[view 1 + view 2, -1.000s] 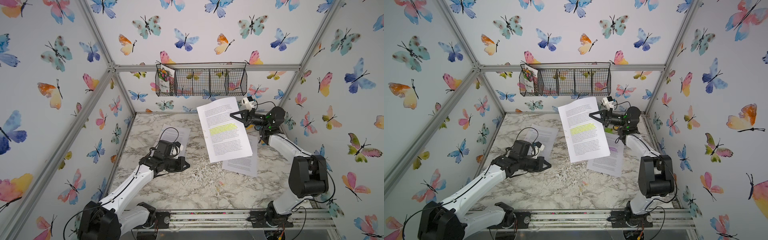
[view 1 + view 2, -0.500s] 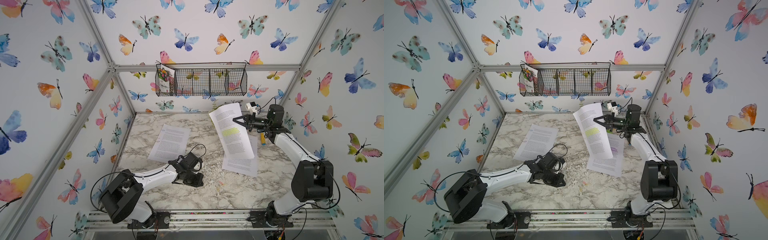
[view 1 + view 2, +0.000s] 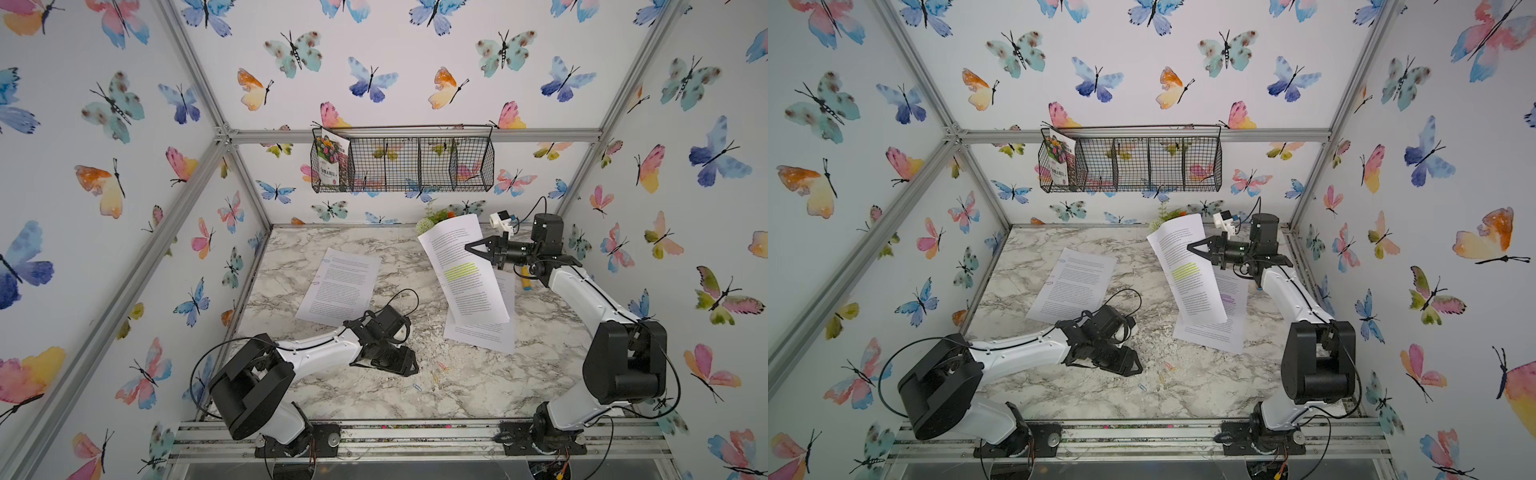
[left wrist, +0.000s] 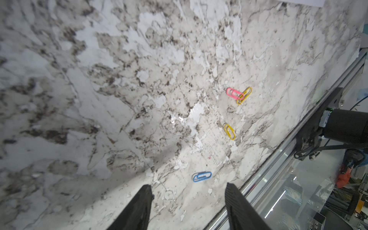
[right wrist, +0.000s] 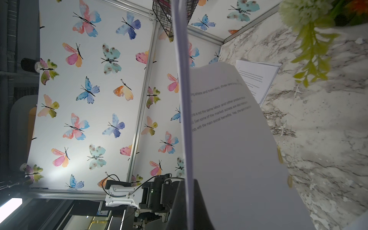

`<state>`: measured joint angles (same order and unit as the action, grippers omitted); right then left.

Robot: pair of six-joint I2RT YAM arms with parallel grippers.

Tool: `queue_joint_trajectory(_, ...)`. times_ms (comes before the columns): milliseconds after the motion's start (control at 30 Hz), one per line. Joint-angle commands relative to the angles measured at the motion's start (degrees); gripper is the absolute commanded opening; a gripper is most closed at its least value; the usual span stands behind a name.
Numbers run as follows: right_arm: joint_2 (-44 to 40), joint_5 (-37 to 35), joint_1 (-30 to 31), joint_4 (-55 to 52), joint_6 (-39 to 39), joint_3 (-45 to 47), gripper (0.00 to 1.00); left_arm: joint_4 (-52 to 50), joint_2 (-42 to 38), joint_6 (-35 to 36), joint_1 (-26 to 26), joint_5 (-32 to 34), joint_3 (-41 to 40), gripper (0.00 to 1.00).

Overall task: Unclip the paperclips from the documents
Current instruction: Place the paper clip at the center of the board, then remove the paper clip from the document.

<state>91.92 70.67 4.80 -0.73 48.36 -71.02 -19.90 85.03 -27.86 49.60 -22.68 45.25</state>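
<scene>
We see the right gripper [image 3: 471, 248] closed on the white, yellow-banded document [image 3: 461, 270] at two o'clock, and the left gripper [image 4: 188, 185] open and empty near a blue paperclip [image 4: 202, 176].

held sheet [image 3: 463, 270] covers most of flat sheet [image 3: 478, 336] under it | plant [image 3: 434, 218] half behind held sheet | left gripper [image 4: 188, 185] fingers [image 4: 137, 209] cut off by wrist-view edge | blue clip [image 3: 417, 387] a mere speck from above | yellow item [image 3: 527, 284] far right, part behind right arm [image 3: 582, 293]

Marble tabletop [image 4: 99, 99], worn. Left gripper [image 4: 188, 185]: jaws apart, empty. Blue paperclip [image 4: 202, 176] nearest fingertips; yellow paperclip [image 4: 229, 131] beyond; pink paperclip [image 4: 233, 92] overlapping second yellow paperclip [image 4: 248, 92].
</scene>
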Motion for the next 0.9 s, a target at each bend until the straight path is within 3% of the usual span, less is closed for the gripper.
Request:
queue_joint_trajectory(0, -1.5, 2.3, -0.2, -3.1, -2.8, -2.3, 0.02, -4.2, -4.1, 1.7, -1.0, 2.9, 3.5, 0.59)
queue_joint_trajectory(200, -4.1, 6.5, 0.9, -3.2, -1.5, -3.8, 0.02, -2.4, -14.0, 2.8, -11.1, 0.8, 7.8, 0.6)
queue_joint_trajectory(300, -5.9, 8.4, 2.8, 1.7, 3.1, -3.9, 0.02, 3.4, -17.9, 0.4, -15.1, 2.6, 8.9, 0.69)
queue_joint_trajectory(467, -7.5, 9.7, 7.2, 12.7, 13.2, -4.4, 0.02, 8.8, -18.3, 2.3, -17.0, -1.3, 13.9, 0.79)
queue_joint_trajectory(600, -7.6, 10.0, 10.6, 17.6, 18.3, -6.1, 0.02, 10.6, -16.9, 3.4, -17.3, -7.6, 17.6, 0.81)
queue_joint_trajectory(867, -7.1, 9.9, 15.5, 40.2, 37.7, -6.7, 0.02, 8.9, -18.6, 6.5, -19.5, -9.3, 15.5, 0.84)
